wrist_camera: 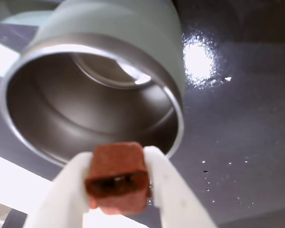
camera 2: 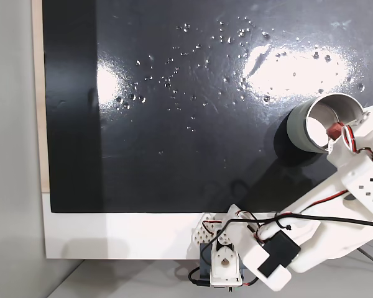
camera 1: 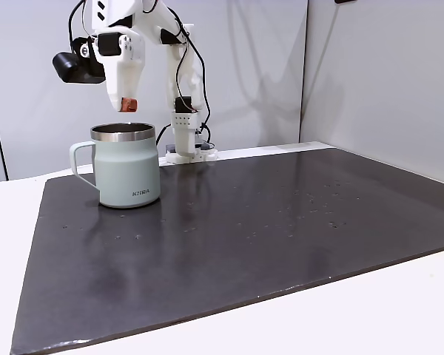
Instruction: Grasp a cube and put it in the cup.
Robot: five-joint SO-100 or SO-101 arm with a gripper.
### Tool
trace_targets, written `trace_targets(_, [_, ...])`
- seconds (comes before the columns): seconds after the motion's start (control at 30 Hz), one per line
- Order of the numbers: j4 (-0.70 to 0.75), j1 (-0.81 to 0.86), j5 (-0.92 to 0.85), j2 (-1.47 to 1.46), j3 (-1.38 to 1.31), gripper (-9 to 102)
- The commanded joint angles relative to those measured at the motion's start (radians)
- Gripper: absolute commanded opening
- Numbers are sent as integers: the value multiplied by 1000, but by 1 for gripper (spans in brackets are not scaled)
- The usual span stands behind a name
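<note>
While the cube [wrist_camera: 117, 176] was pinched between the two white fingers [wrist_camera: 173, 190] of the gripper [wrist_camera: 118, 183], it hung in the air above the cup [camera 1: 126, 166], not yet inside. In a fixed view the cube [camera 1: 131, 105] sat just over the steel rim, toward the rim's right side as that view showed it. In another fixed view from above, the cube [camera 2: 335, 130] lay over the open mouth near its middle.

Risks, as I judged them:
- Release point looked off-centre. In the wrist view the cube sat at the near edge of the rim [wrist_camera: 19, 61], so a drop there could clip the steel lip and bounce out onto the dark mat [camera 1: 281, 222].
- Cube was tiny and looked held only by its side faces. Any slip or uneven opening could flick it sideways.
- Lowering further risked a finger hitting the rim and shoving or tipping the cup, which stood free on the mat.
- Glare patches on the mat in the top-down view could hide a dropped cube.

Writing: small dark lettering [camera 1: 140, 193] low on the cup wall read roughly "KIIRA"; I couldn't make out the letters for sure. No other labels were legible.
</note>
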Motion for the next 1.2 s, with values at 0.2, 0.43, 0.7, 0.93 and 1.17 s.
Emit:
trace_targets(0.2, [11,20,-8,21,-2,9])
trace_targets(0.43, [11,29,2,29,-20,23])
trace_targets(0.7, [11,38,-9,46,-9,22])
trace_targets(0.93, [11,41,-26,72,-11,21])
trace_targets(1.17, [11,3,-21,133,49,20])
